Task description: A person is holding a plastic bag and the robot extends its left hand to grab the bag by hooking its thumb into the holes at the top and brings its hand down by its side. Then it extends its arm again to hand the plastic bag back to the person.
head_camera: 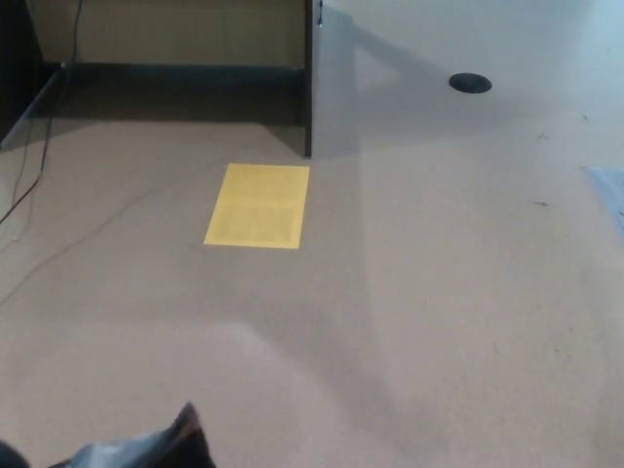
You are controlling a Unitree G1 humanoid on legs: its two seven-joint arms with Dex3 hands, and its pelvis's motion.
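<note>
Only the top corner of the plastic bag shows, at the bottom left edge of the head view: a pale blue-grey fold with a dark tip. A small dark shape in the very bottom left corner looks like part of my left hand, too cut off to read its grip. My right hand does not show. No person is in the picture.
A yellow sheet lies on the tan tabletop ahead. Behind it stands a dark upright panel with a shadowed recess to its left. A thin cable trails at the left. A black round disc sits far right.
</note>
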